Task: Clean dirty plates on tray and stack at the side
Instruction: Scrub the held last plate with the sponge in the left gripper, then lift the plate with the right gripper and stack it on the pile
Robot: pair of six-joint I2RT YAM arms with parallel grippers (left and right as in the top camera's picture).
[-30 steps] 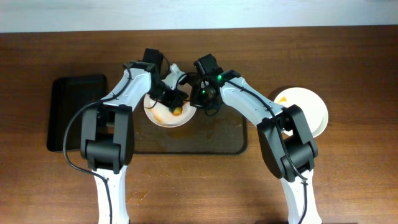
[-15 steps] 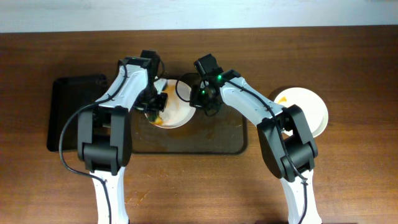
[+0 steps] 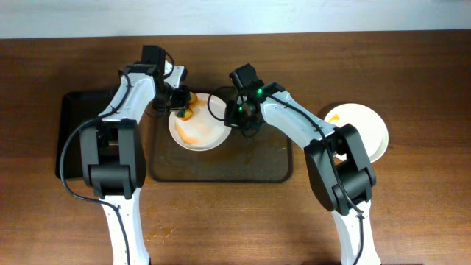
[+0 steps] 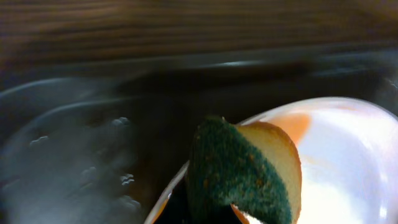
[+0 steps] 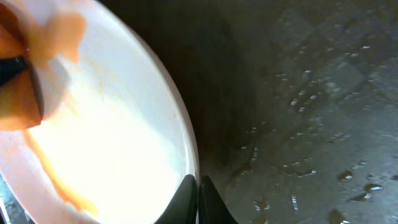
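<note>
The left end effector grips a sponge against the smeared plate on the tray. The right end effector pinches the plate's opposite rim.

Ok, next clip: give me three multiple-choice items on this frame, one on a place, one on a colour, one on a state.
1. Where does the plate between the two arms sit?
A. in a sink
B. on the brown tray
C. on the bare table

2. What colour is the rough side of the sponge?
A. blue
B. pink
C. green

3. How is the right gripper?
A. shut on the plate's rim
B. wide open in the air
C. holding the sponge

Answers:
1 B, the overhead view shows the tray's surface around the plate.
2 C, the left wrist view shows a green scouring face.
3 A, the right wrist view shows its fingers pinched together at the white rim.
</note>
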